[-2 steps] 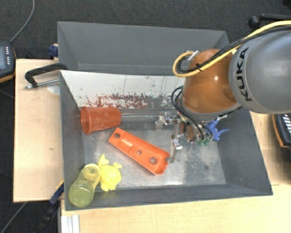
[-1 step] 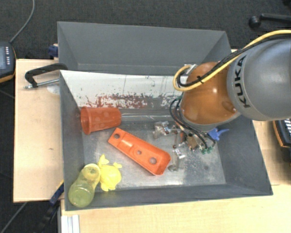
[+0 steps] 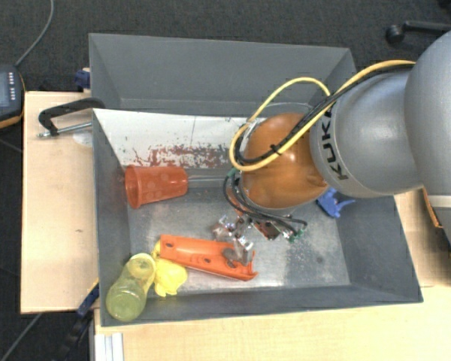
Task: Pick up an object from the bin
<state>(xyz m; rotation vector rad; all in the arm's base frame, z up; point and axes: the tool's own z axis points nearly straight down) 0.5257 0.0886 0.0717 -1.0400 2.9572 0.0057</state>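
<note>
My gripper (image 3: pixel 237 241) hangs under the arm's orange cover, low in the middle of the bin. It is right above the right end of a flat orange tool (image 3: pixel 199 256) that lies lengthwise along the bin's front. Whether it touches the tool is unclear. An orange-red cup (image 3: pixel 156 185) lies on its side to the upper left of the gripper, well apart from it.
A yellow-green bottle (image 3: pixel 130 289) lies in the front left corner, with a crumpled yellow piece (image 3: pixel 170 277) beside it at the tool's left end. A blue thing (image 3: pixel 332 201) peeks out by the right wall, partly behind the arm. The arm covers the bin's right middle.
</note>
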